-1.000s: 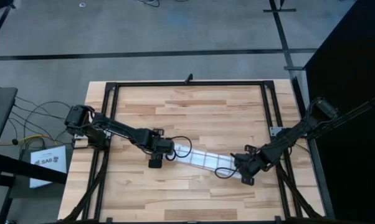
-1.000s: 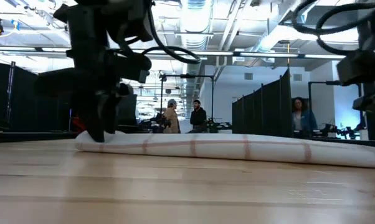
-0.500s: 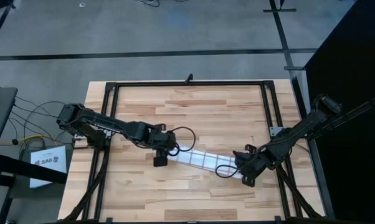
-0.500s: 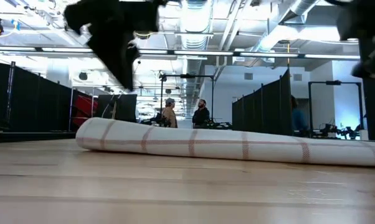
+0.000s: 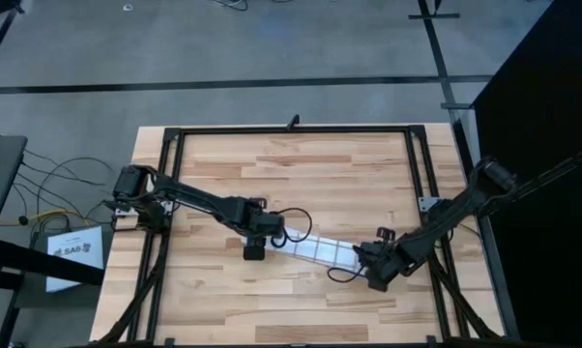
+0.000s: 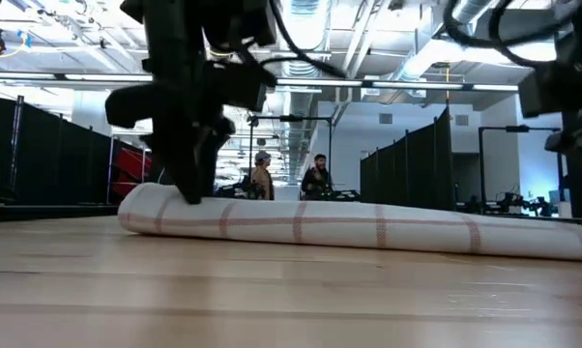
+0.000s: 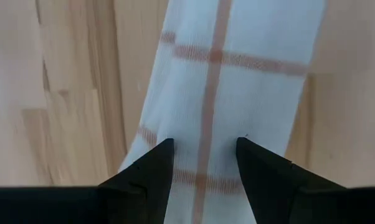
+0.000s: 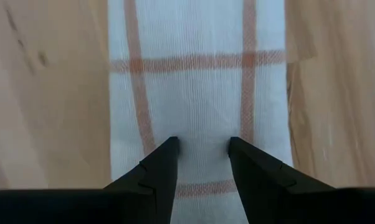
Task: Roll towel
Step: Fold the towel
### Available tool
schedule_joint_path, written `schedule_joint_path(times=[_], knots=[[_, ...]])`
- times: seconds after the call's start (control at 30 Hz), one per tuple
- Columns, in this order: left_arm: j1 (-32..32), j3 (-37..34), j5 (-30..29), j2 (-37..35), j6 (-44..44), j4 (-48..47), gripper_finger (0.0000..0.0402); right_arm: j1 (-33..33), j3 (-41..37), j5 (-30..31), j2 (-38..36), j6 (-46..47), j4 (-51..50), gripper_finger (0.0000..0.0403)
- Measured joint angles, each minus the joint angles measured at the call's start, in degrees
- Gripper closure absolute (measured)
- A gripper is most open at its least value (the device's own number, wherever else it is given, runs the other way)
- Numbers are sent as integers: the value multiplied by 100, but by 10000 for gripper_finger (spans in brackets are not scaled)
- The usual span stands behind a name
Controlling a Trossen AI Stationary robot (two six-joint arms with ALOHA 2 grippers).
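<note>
The towel (image 5: pixel 320 251), white with thin reddish check lines, lies rolled into a long tube across the wooden table; its underside rests on the boards (image 6: pixel 368 227). My left gripper (image 7: pixel 205 142) stands open over the roll near its left end (image 6: pixel 189 193). My right gripper (image 8: pixel 203 142) is open over the roll's right end (image 5: pixel 361 256). In the low view only part of my right arm (image 6: pixel 576 116) shows at the picture's edge. My left gripper comes from above, fingers pointing down and spread, and its fingertips (image 6: pixel 192 191) meet the top of the roll (image 7: pixel 206 106) a little in from its left end. The roll lies flat on the table under them. My right gripper: I cannot tell whether its fingertips touch the cloth (image 8: pixel 200 118).
A black metal frame (image 5: pixel 291 130) runs around the wooden table top. Bare boards lie on the far side (image 5: pixel 301 174) and the near side (image 5: pixel 272 300) of the roll. People stand far off in the room behind (image 6: pixel 315 179).
My left gripper rose off the roll's left end, went a little toward the table's right edge along the roll, and came down on top of it again. The roll's left end, flattened under the fingers before, now looks rounder.
</note>
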Motion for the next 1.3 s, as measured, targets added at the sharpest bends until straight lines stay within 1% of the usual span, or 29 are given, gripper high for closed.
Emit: schedule_joint_path(times=[0.1,0.17,0.27,0.37,0.43,0.53,0.6,0.7,0.97,1.07,1.17,1.3], knots=[[4,-10,2,25,-155,-200,242,106,9,19,112,0,-216,271],[15,-128,7,16,-327,-141,242,147,-30,23,96,0,-323,271],[17,-423,11,-34,-688,-68,242,118,-250,23,-107,1,-212,271],[17,-772,11,-84,-993,196,242,-73,-495,14,-382,-102,-105,271],[17,-969,41,-122,-1131,361,242,-321,-651,-143,-588,-328,-29,271],[30,-1188,60,-219,-1269,618,242,-845,-864,-572,-865,-775,111,271],[72,-1233,90,-299,-1296,634,242,-1245,-945,-859,-1000,-1184,116,271],[205,-1404,99,-516,-1303,591,242,-1839,-979,-1092,-1094,-1829,121,271],[1018,-2293,39,-1490,-1361,565,242,-3266,-981,-1203,-1106,-3290,210,271],[1315,-2546,134,-1857,-1364,584,242,-3725,-975,-1227,-1106,-3685,249,271],[1492,-2538,230,-2174,-1367,418,242,-4059,-952,-1242,-1124,-3775,170,271],[1523,-2176,268,-2670,-1240,136,242,-4187,-816,-1240,-1364,-3859,37,271]])
